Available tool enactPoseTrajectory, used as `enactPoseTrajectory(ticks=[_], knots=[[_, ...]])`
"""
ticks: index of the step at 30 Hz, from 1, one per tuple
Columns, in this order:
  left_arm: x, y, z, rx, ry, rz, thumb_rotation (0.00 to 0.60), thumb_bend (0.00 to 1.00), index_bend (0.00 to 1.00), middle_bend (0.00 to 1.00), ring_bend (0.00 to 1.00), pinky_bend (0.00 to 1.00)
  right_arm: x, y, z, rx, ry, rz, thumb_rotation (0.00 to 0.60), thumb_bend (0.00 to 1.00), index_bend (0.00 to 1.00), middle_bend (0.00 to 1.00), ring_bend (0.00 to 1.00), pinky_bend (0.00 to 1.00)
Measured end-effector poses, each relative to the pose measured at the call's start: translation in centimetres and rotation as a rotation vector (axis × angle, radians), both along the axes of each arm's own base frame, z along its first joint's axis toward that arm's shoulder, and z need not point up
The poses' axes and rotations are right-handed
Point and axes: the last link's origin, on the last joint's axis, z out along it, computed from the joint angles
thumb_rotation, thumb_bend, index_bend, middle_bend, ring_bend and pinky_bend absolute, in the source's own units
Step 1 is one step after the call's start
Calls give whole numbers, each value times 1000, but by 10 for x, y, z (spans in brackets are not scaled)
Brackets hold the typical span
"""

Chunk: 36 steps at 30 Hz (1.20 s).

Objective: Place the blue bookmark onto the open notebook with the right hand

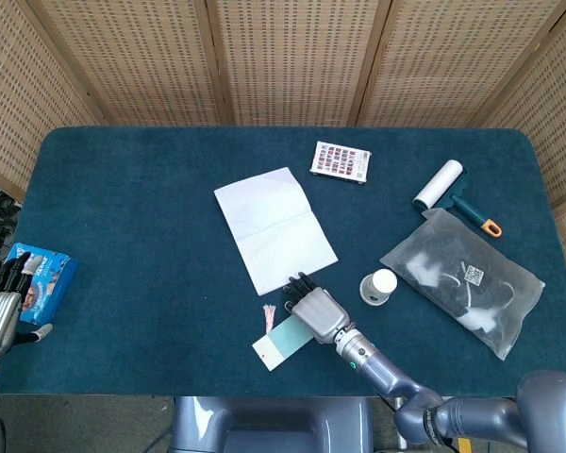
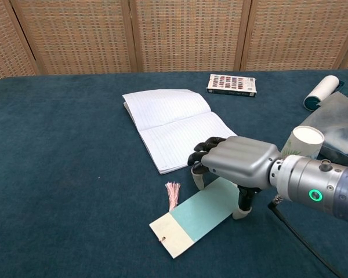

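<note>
My right robot hand (image 2: 238, 162) hangs knuckles-up over the far end of the blue bookmark (image 2: 197, 215), fingers curled down, fingertips (image 2: 198, 179) touching the card; I cannot tell if it grips. The bookmark lies flat, pink tassel (image 2: 173, 193) beside it, just short of the open notebook (image 2: 173, 124). My left robot hand (image 1: 0, 311) rests at the surface edge, fingers spread, next to a blue packet (image 1: 45, 274). Dark teal surface (image 2: 64, 174); woven screens (image 2: 185, 35) behind.
</note>
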Motion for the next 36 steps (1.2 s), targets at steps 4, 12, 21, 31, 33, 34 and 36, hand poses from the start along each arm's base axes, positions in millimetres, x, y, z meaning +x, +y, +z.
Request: enactPoseTrajectory(ticks=[4, 12, 21, 31, 33, 34, 36], knots=[[0, 0, 1, 4, -3, 1, 600, 27, 0, 0, 0, 0, 4, -5, 5, -12, -16, -11, 600, 320, 755, 215, 0, 69], [0, 1, 2, 2, -11, 4, 600, 27, 0, 0, 0, 0, 16, -15, 18, -35, -38, -12, 600, 320, 755, 215, 0, 68], [-2, 2, 3, 4, -10, 12, 600, 27, 0, 0, 0, 0, 34, -26, 24, -41, -66, -1, 600, 320, 753, 215, 0, 68], [0, 4, 4, 19, 4, 4, 600, 27, 0, 0, 0, 0, 42, -53, 15, -67, -124, -5, 600, 320, 748, 212, 0, 61], [-1, 5, 4, 19, 4, 9, 600, 27, 0, 0, 0, 0, 45, -57, 14, -73, -129, 2, 600, 320, 748, 212, 0, 61], [-2, 5, 4, 18, 5, 13, 600, 27, 0, 0, 0, 0, 48, -60, 13, -78, -128, -2, 600, 320, 748, 213, 0, 61], [-3, 6, 4, 17, 6, 17, 600, 27, 0, 0, 0, 0, 50, -68, 12, -93, -122, -17, 600, 320, 748, 214, 0, 60]])
